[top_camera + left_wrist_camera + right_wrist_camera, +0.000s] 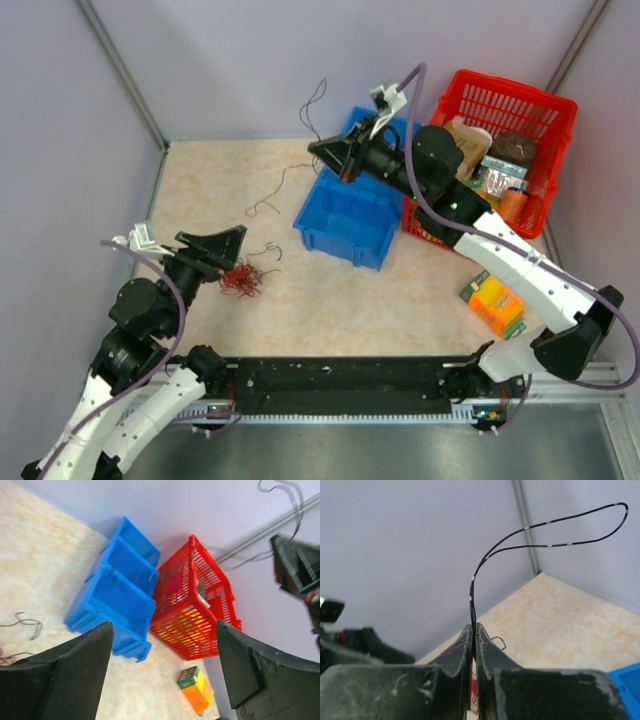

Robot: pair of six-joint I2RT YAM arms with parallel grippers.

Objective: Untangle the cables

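cable end hidden (inside right gripper), tangle indistinct

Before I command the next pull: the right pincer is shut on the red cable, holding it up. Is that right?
Not quite: the right pincer is shut on a black cable, holding it up, as the right wrist view shows. The red cable lies bunched on the table.

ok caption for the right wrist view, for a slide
Right hand pinched shut on a thin black cable that loops upward in front of the grey wall
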